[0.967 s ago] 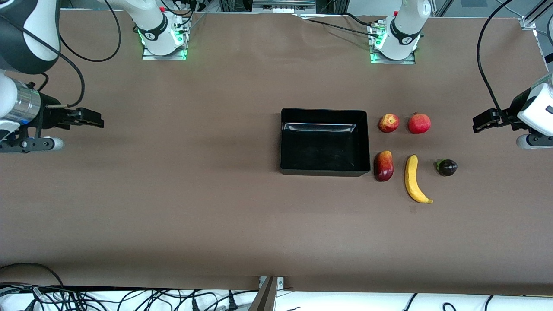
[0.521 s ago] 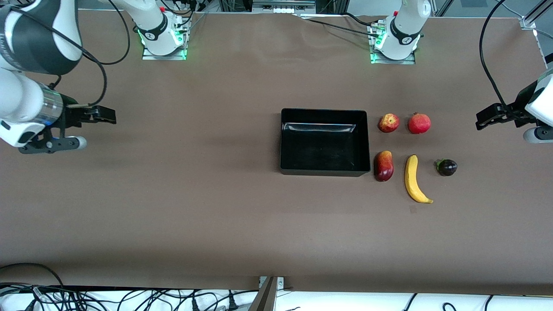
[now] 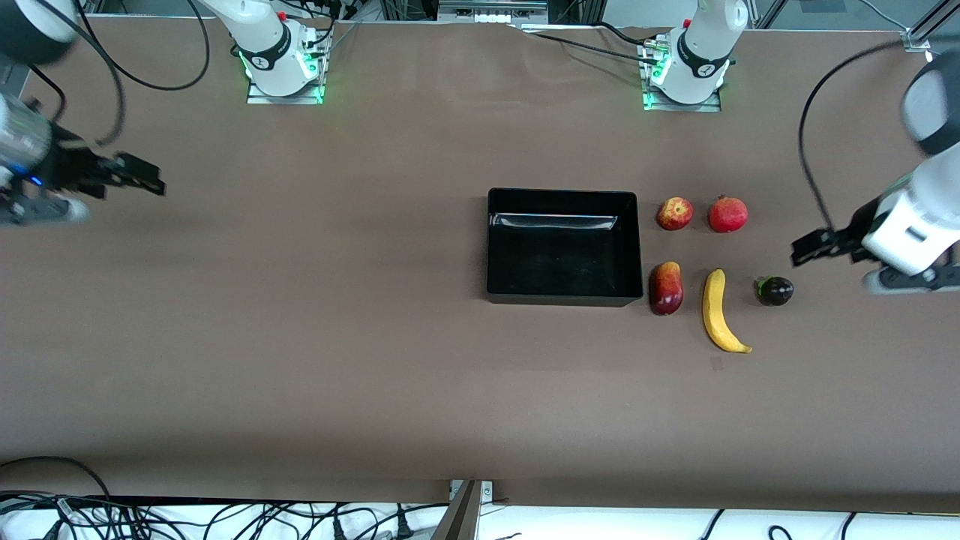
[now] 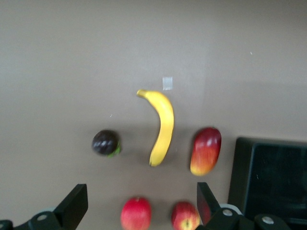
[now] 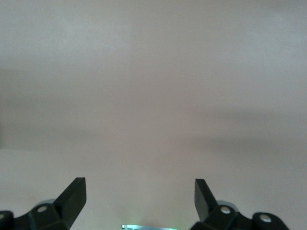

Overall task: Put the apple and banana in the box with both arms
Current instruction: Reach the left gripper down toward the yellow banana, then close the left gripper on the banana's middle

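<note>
**Left claw nearest the fruit cluster; both claws wide and empty**

The left claw (image 3: 808,251) hangs over the worktop (image 3: 300,360) at the left arm's end, just beside the small dark fruit (image 3: 775,290) and close to the whole fruit cluster. The right claw (image 3: 139,176) is over bare worktop at the right arm's end, well apart from every fruit, with the box (image 3: 491,240) between it and them. On position alone, the left arm is the better placed for a first pick.

The banana (image 3: 718,311) lies on the worktop between the dark fruit and the elongated red-and-yellow fruit (image 3: 666,288). Its long axis runs roughly toward and away from the front camera, with the dark tip at the farther end. A grasp would likely want the fingers closing across this axis, near mid-length. The apple (image 3: 674,214) sits farther from the front camera than the elongated fruit, just beside the box wall and beside the uniformly red round fruit (image 3: 727,214). Neither task fruit is in the box, which holds nothing.

In the left wrist view the fingers (image 4: 74,205) stand wide apart with nothing between them; banana (image 4: 160,127) and apple (image 4: 186,216) both show on the worktop below. In the right wrist view the right claw (image 5: 139,199) is likewise spread wide, holding and touching nothing.
</note>
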`<state>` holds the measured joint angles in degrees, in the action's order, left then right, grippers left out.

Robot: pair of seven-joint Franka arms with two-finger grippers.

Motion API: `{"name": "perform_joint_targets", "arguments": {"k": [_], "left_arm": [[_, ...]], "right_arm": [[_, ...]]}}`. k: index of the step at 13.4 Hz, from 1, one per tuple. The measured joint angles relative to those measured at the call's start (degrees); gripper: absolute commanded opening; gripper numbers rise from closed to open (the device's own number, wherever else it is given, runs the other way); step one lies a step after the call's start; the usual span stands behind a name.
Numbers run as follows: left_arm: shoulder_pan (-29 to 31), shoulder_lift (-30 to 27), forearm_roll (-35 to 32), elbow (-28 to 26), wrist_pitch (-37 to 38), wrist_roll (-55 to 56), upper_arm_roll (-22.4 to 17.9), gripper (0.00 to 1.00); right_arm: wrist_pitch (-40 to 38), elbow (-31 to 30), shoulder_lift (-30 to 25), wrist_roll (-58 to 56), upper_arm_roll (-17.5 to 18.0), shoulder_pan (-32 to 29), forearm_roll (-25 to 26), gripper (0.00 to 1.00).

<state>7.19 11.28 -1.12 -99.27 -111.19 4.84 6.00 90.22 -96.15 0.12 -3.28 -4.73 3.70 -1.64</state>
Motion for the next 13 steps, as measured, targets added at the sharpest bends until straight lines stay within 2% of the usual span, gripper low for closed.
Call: {"name": "perform_joint_targets", "arguments": {"k": [3,7,9,12,13], "left_arm": [[-0.2,5.3,0.1,-5.0,-10.8,1.2,0.0,1.0],[-0.2,10.8,0.1,-13.6,-24.4,1.7,0.0,1.0],[-0.3,13.2,0.1,-15.9,-27.9,1.7,0.0,1.0],[-0.9,17.1,0.1,-16.4,-31.6,1.7,0.1,1.0],[-0.9,18.2,0.1,-16.4,-31.9,1.7,0.1,0.95]], "right_arm": [[-1.0,-0.5,-1.7,0.6,0.8,0.0,3.6,1.0],[-1.1,-0.3,-1.6,1.0,0.9,-0.1,4.0,1.0],[-0.9,0.0,-1.5,1.0,0.8,-0.1,4.0,1.0],[-0.9,0.4,-1.5,1.0,0.8,-0.1,4.0,1.0],[-1.0,0.6,-1.5,1.0,0.8,-0.1,4.0,1.0]]}}
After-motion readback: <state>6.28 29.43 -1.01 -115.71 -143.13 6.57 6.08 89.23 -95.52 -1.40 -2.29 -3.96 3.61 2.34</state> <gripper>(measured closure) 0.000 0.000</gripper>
